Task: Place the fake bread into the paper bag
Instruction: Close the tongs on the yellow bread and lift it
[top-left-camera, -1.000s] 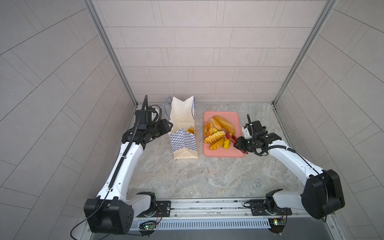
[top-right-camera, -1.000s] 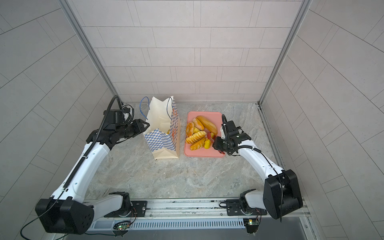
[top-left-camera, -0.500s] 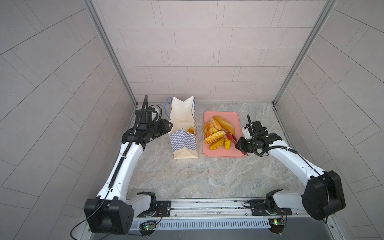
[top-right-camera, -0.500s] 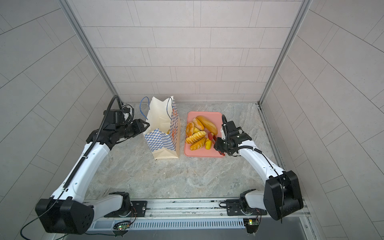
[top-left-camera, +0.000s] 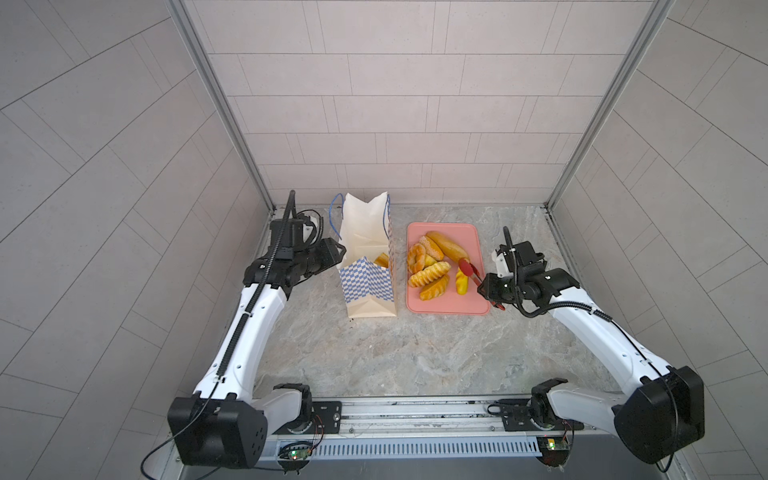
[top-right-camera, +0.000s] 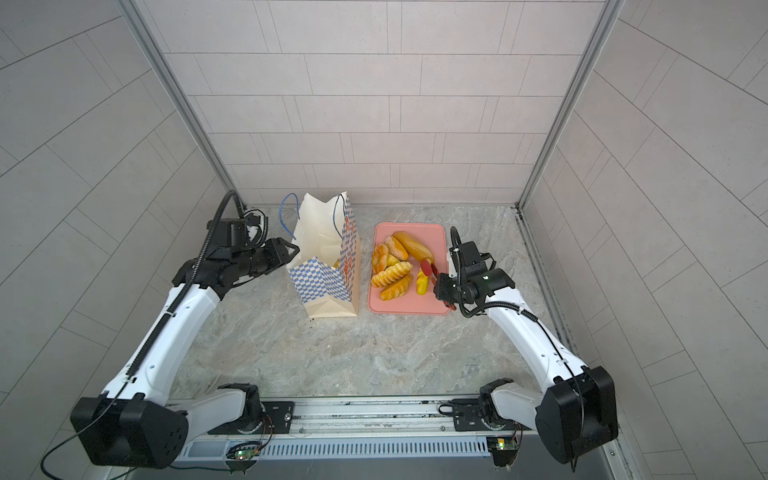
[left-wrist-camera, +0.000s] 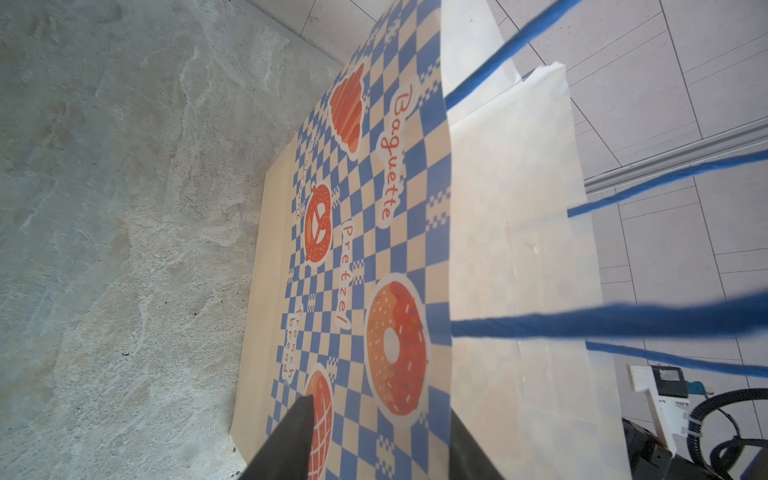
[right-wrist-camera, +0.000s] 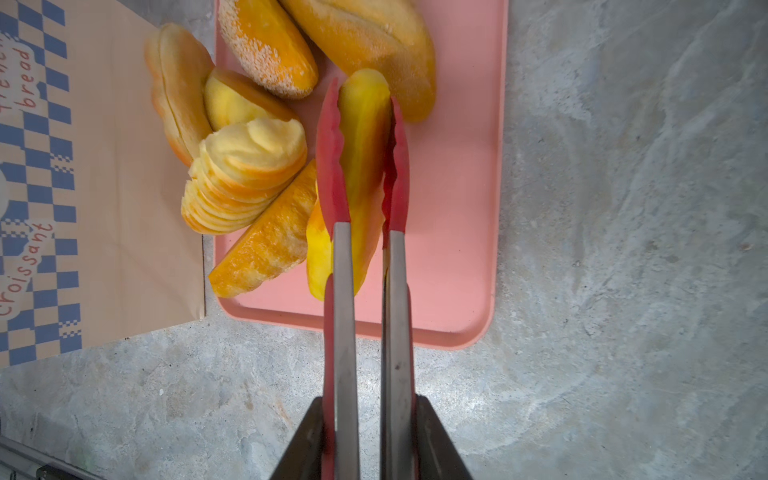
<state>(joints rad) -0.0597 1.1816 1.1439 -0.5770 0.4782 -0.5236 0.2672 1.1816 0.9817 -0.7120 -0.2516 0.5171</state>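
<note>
Right tool (right-wrist-camera: 370, 405): clenched on the steel arms of the tongs (right-wrist-camera: 345, 291), pressing them together, with the red tips closed against both long sides of a yellow piece (right-wrist-camera: 365, 137) of bread. Lies along the tray (right-wrist-camera: 457, 249), far end against the long loaf (right-wrist-camera: 374, 37), near end beside a golden wedge (right-wrist-camera: 266, 245); no lift evident. Left tool (left-wrist-camera: 380, 419): released, fingers apart astride the rim of the bag (top-left-camera: 365, 286), one on the checkered outside, one toward the cream inside; contact with the paper impossible to tell. Seems to be steadying the mouth.

Bag: stands upright on the surface (top-left-camera: 395, 353), just beside the tray, mouth open, with one piece (top-left-camera: 382, 259) already showing inside. Rest of the bread heaped on the tray: loaf, sesame bun (right-wrist-camera: 266, 45), braided piece (right-wrist-camera: 245, 174), a few more behind.

Handling, by the look only: probably light, soft and springy, with a smooth skin, so likely to squash a little and to squirt out lengthwise under a hard pinch. Best taken across the middle of the length, roughly the present spot of the tips, not at a tapered end. Calls for an even squeeze, a straight lift, then a carry over the rim without brushing it: thin paper, easy to buckle or tip. Worth watching also for the tongs twisting within the tool
</note>
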